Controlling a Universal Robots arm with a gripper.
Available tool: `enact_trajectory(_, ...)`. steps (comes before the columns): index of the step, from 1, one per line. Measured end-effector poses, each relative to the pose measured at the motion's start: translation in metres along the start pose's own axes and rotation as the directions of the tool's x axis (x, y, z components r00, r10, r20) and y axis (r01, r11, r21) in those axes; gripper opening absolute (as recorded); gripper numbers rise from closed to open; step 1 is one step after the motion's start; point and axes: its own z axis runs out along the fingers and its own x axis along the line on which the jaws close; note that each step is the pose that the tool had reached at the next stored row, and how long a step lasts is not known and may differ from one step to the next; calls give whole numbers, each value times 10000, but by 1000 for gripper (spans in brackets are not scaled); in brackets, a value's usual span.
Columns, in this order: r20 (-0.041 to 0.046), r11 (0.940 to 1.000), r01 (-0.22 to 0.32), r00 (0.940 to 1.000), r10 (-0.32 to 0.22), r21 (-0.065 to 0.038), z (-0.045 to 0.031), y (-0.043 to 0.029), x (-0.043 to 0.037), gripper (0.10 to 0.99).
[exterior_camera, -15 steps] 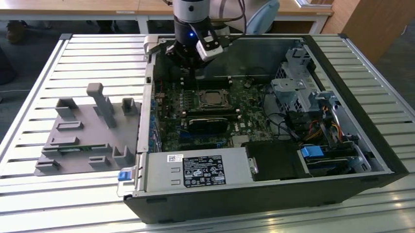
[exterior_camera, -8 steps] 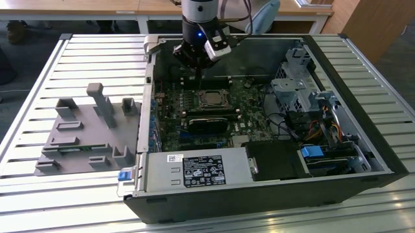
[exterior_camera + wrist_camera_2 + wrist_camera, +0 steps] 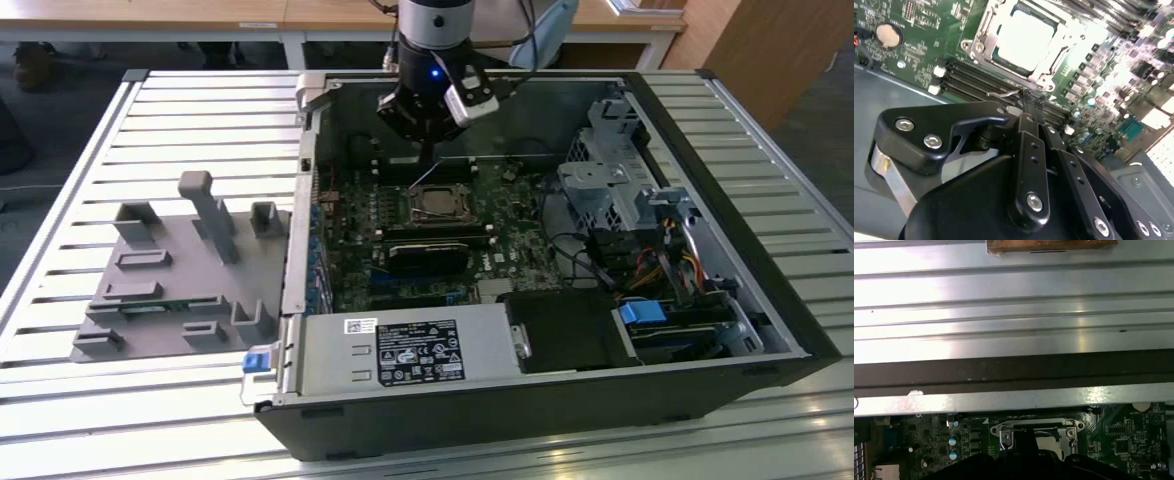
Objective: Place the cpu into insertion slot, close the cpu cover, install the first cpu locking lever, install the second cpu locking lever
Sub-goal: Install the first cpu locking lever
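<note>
Cpu seated in insertion slot, cpu cover down over it. Claw fingers pinched together, tip at locking lever wire by slot edge. Likely pressing it; actual grip unclear.

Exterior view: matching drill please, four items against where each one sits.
1 cpu
2 tool
3 grey fixture block
4 power supply box

A on the slatted table, at the exterior view's left of the case
B in the insertion slot
C along the case's near wall
D hanging above the motherboard

Pairs: 1-B, 2-D, 3-A, 4-C
</note>
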Motion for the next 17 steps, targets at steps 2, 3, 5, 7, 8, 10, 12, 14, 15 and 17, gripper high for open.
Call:
enact_trajectory(2,-15,9998,7,10000,-7,-197,7,-1,0,118)
enact_trajectory(3,-14,9997,15,10000,-15,-240,19,-1,0,118)
enact_trajectory(5,-16,9997,99,9999,-99,-239,43,-2,0,118)
enact_trajectory(7,-17,9994,252,9997,-253,-236,70,-4,0,118)
enact_trajectory(8,-15,9993,291,9996,-292,-237,81,-4,-2,118)
enact_trajectory(10,-14,9993,300,9995,-301,-237,96,0,-11,118)
enact_trajectory(12,-13,9993,300,9995,-300,-240,107,10,-22,118)
enact_trajectory(14,-14,9993,299,9996,-299,-240,116,23,-34,118)
enact_trajectory(15,-15,9993,300,9995,-300,-240,120,29,-42,118)
enact_trajectory(17,-14,9993,300,9995,-300,-241,127,37,-58,118)
